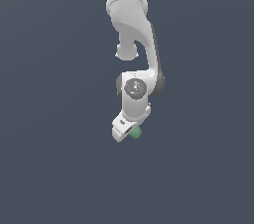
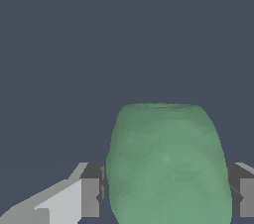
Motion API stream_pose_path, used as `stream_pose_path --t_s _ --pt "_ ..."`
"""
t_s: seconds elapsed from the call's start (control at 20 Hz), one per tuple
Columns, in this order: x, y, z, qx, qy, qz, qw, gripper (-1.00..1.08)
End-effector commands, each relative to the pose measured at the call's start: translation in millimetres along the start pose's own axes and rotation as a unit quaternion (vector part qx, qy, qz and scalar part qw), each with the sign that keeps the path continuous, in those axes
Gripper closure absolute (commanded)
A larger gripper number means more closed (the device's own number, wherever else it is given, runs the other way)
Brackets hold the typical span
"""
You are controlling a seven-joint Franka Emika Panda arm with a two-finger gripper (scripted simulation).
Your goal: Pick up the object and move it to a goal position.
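One small matte green egg-shaped lump (image 2: 167, 166) shows, half hidden behind the white gripper (image 1: 130, 134) in the exterior view. The gripper's two fingers (image 2: 91, 196) clamp its sides

A plain dark blue-grey counter (image 1: 49, 168) filled the whole frame in the exterior view, uniform from edge to edge.

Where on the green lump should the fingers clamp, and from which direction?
Across its wide middle, as now: the fingers flank the green lump on its two rounded flanks, flattened end pointing away from the gripper. Coming end-on suits its egg shape; the flanks look widest and steadiest there.
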State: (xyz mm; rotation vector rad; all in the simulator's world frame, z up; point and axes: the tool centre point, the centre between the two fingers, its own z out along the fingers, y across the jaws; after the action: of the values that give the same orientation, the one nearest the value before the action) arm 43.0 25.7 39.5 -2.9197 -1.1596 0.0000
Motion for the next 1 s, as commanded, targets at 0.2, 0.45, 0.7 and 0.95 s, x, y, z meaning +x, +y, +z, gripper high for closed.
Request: stream_pose_path --t_s 0.2,0.45,0.7,0.95 --pt "-2.5 0.7 -3.2 0.0 0.0 0.0 1.0 1.08" --pt "-12.4 3.2 -17.0 0.0 0.0 0.0 1.0 1.08" --pt "-30.5 7.6 -42.3 0.0 0.0 0.0 1.0 1.08" --pt "-57.4 14.4 -80.1 0.0 0.0 0.0 1.0 1.08"
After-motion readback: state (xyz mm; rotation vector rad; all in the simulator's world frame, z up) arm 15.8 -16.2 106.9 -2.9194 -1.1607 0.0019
